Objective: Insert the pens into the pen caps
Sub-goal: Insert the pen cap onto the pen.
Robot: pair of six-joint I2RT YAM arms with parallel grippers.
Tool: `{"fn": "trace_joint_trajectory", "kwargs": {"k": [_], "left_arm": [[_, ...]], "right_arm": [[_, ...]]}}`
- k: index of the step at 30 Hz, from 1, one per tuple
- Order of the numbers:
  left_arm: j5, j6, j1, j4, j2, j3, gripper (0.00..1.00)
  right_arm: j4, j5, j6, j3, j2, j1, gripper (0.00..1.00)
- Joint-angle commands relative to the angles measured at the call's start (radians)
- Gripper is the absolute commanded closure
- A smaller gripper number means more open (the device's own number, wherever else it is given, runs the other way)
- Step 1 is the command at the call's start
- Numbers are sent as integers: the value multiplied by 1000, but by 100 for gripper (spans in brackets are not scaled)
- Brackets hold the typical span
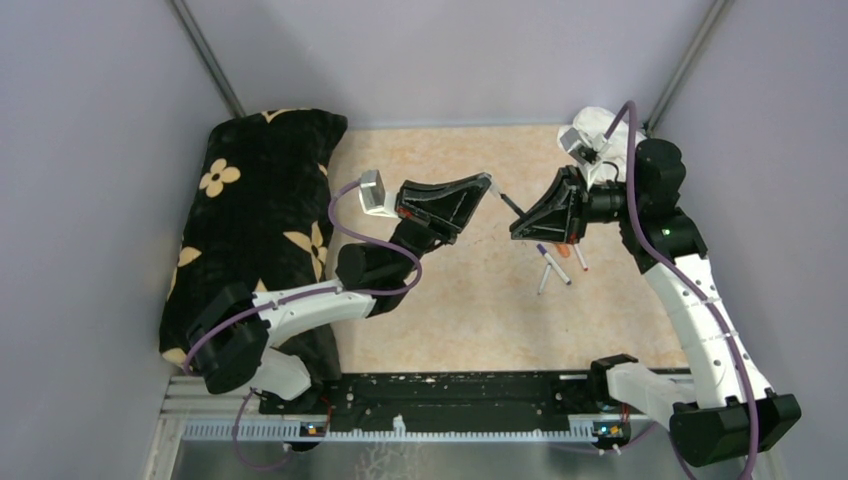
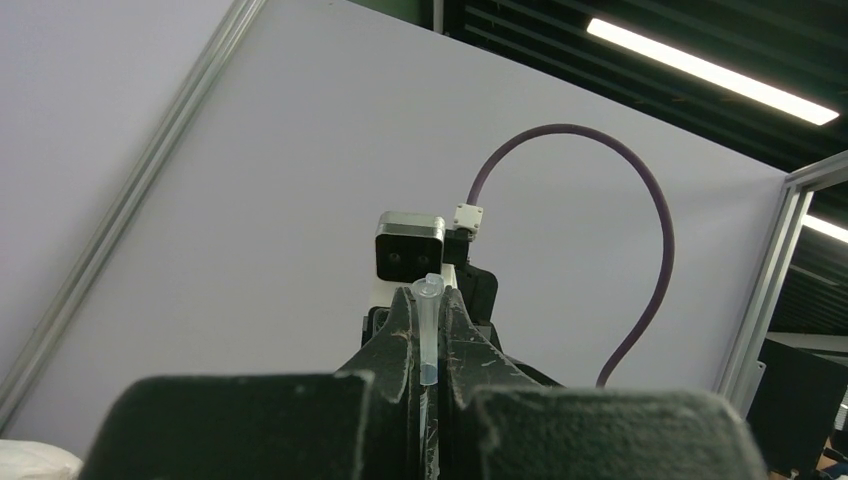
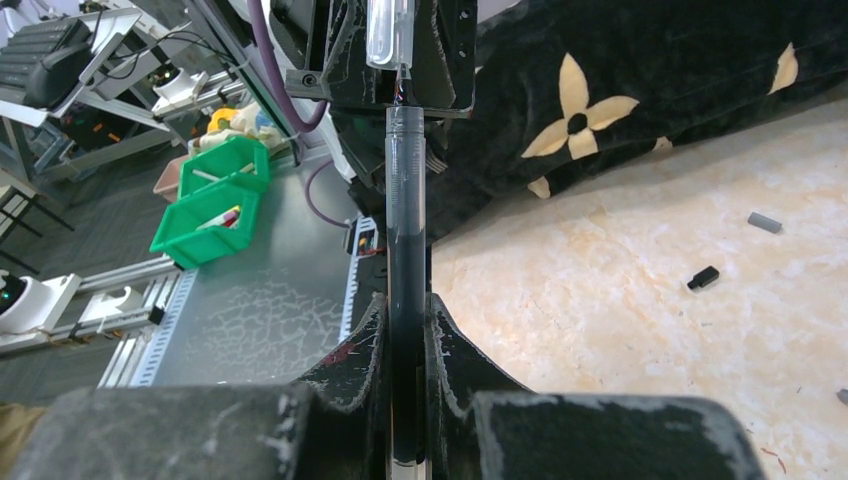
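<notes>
— Black right jaws fill the bottom of the right wrist view, clenched on a dark grey translucent pen barrel (image 3: 407, 250) that runs straight up out of them.
— And the left jaws?
— Clamped on a thin clear plastic tube (image 2: 429, 330), which stands upright between them. From the right wrist, the dark barrel's far end sits just below that tube's mouth. I cannot tell whether they touch.
— Both held in the air?
— Yes, above the beige marbled tabletop (image 1: 450, 330), the two jaws facing each other.
— Anything loose?
— A purple-tipped pen (image 1: 553, 266), a white pen (image 1: 543, 282) and a red-tipped pen (image 1: 581, 262) lie on the tabletop near the right jaws. A small black cap (image 3: 704, 278) and a small grey cap (image 3: 765, 222) lie apart from each other. A black cushion with cream flowers (image 1: 260, 220) lies along the left side.
</notes>
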Motion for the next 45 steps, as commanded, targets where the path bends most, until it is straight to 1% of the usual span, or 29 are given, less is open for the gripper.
{"fn": "trace_joint_trajectory", "kwargs": {"k": [1,20,31,40,43,45], "left_arm": [[-4,-17,-8,292,14,9,100],[-15,-28,-14,291,32,8,100],[-23,-51,-33,292,65,18,100],[-38,-79,-57,292,93,2,100],[-50,-86,-63,289,94,-15,100],[-73,-90,-65,286,88,-31,100]], "right_arm": [[45,2,21,-2,-3,4,100],[56,-6,24,13,-2,7,100],[161,23,97,29,25,21,100],[200,84,127,32,33,21,100],[184,95,103,46,33,21,100],[133,98,50,68,32,22,100]]}}
